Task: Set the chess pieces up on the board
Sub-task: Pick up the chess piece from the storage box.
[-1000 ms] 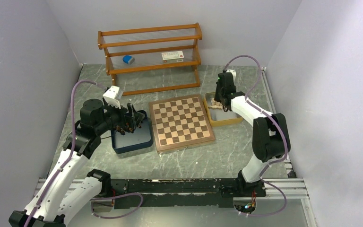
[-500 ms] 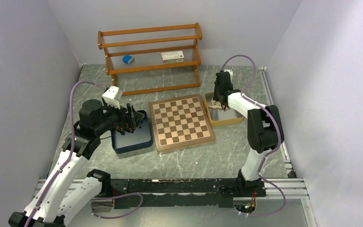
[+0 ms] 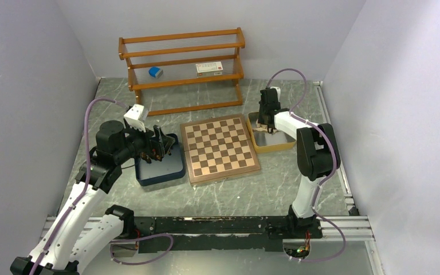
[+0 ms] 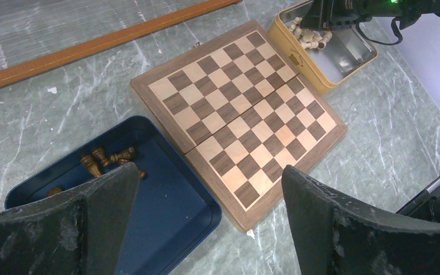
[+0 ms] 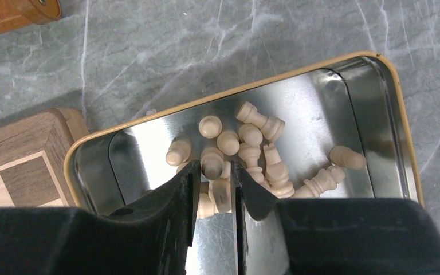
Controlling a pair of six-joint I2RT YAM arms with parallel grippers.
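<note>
Right wrist view: right gripper (image 5: 215,172) low inside the yellow-rimmed metal tray (image 5: 235,94); fingers drawn narrow on either side of one pale cream pawn (image 5: 212,162); whether they pinch it cannot be told
Pale cream chess pieces (image 5: 263,154): heaped just ahead of those fingertips
Left gripper (image 4: 206,229): fingers wide apart, holding nothing
Navy blue tray (image 4: 166,195): below its left finger; dark brown chess pieces (image 4: 106,160) lying inside
Square wooden chessboard (image 4: 240,109): ahead of the left gripper; one corner just beside the yellow-rimmed tray
</note>
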